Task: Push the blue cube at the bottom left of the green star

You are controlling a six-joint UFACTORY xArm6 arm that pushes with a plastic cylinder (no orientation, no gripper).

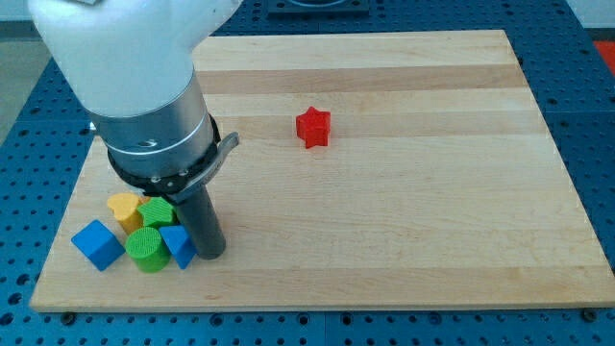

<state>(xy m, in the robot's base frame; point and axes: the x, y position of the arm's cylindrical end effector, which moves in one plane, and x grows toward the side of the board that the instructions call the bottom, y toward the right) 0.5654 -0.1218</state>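
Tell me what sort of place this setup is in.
Probably a robotics lab bench. A wooden board lies on a blue perforated mounting table, small blocks such as the red star and blue cube sit on it, and my tip rests beside the cluster at the view's bottom left.

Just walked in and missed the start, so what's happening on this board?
A robot arm is pushing small blocks around a wooden board with its rod. My tip sits at the right edge of a cluster near the view's bottom left: a yellow heart, a green star, a green cylinder, a small blue block touching the rod, and a blue cube at far left. A red star sits alone.
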